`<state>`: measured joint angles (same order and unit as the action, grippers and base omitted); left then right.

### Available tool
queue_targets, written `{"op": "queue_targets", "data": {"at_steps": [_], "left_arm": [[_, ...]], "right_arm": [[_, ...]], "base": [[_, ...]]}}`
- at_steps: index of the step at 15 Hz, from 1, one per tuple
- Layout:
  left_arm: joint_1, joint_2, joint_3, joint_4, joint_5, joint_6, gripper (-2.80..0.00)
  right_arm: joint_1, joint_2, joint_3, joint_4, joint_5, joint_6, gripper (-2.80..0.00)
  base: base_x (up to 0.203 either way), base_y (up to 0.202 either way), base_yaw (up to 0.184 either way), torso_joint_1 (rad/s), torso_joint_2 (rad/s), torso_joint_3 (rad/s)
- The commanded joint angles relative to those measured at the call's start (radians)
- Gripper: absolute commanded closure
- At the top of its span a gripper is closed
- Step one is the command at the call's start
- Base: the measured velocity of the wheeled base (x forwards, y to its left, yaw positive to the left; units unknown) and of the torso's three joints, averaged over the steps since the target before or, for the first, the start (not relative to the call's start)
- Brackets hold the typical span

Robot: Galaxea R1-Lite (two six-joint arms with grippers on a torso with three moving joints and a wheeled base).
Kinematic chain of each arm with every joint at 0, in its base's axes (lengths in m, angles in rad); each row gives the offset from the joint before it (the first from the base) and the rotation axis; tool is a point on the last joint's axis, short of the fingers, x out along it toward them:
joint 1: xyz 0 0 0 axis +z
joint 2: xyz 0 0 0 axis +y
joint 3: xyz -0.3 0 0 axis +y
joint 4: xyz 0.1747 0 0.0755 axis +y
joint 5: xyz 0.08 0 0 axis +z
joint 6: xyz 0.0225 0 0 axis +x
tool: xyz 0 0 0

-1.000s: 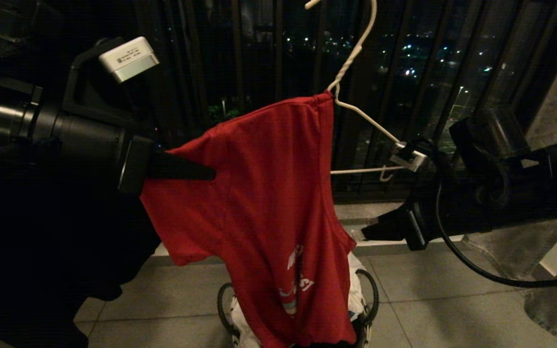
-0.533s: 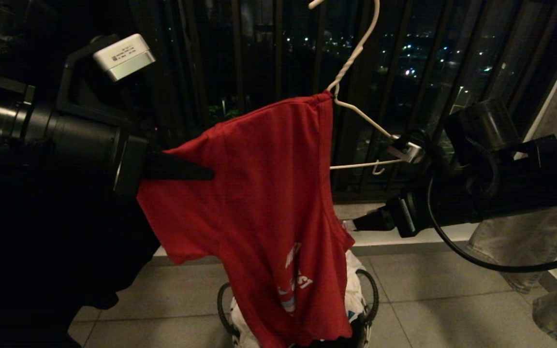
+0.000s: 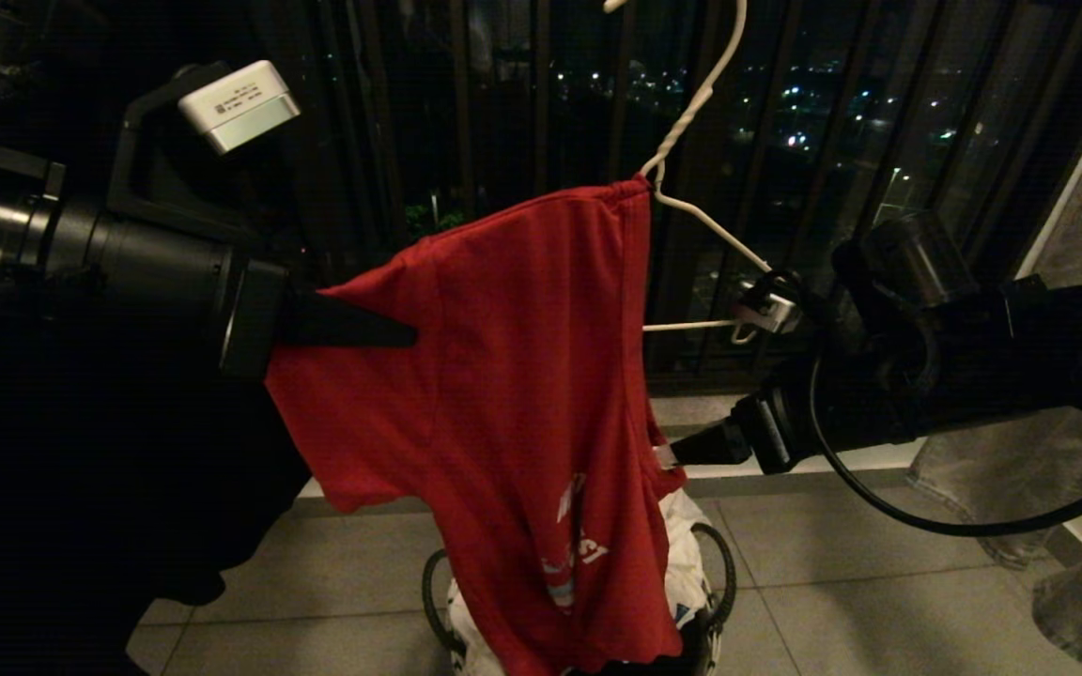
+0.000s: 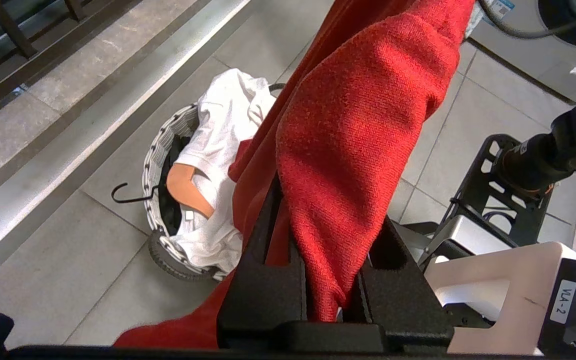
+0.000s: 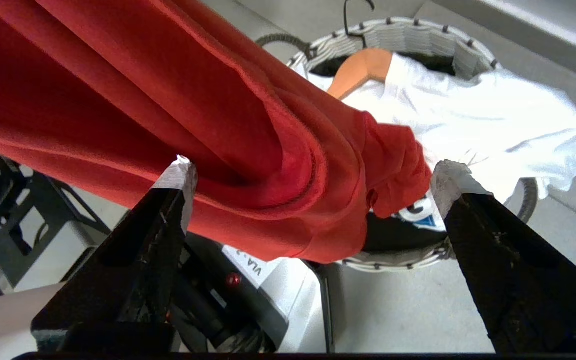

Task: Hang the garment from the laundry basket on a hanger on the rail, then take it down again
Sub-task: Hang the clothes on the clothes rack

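The garment [image 3: 513, 376] hangs from the hanger [image 3: 691, 178], draped over its left shoulder, while the hanger's right shoulder sticks out bare to the garment's right. The left gripper [image 3: 381, 330] sits at the garment's left edge, clamped on a fold of the cloth, and the right gripper [image 3: 668, 455] stands at the garment's right edge, lower than the hanger's bare end, its spread fingers on either side of the bunched cloth. The laundry basket [image 3: 719, 573] rests on the floor directly below the garment, with a white cloth [image 4: 218, 150] and a wooden hanger [image 4: 188, 187] lying in it, and a railing [image 3: 503, 113] runs behind the garment.
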<state>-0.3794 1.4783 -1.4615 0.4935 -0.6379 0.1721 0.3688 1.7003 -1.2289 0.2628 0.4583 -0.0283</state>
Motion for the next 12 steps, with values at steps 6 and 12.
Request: {"op": "queue_targets", "data": {"at_steps": [6, 12], "left_arm": [[0.044, -0.009, -0.005, -0.046, 0.002, -0.039, 0.0], [0.065, -0.016, -0.004, -0.05, 0.003, -0.042, 0.0]], "right_arm": [[0.042, 0.065, 0.004, -0.005, -0.093, 0.001, -2.8], [0.034, 0.087, -0.007, -0.093, -0.102, 0.065, -2.8]], "base": [[0.0, 0.0, 0.0, 0.0, 0.0, 0.0], [0.0, 0.0, 0.0, 0.0, 0.0, 0.0]]}}
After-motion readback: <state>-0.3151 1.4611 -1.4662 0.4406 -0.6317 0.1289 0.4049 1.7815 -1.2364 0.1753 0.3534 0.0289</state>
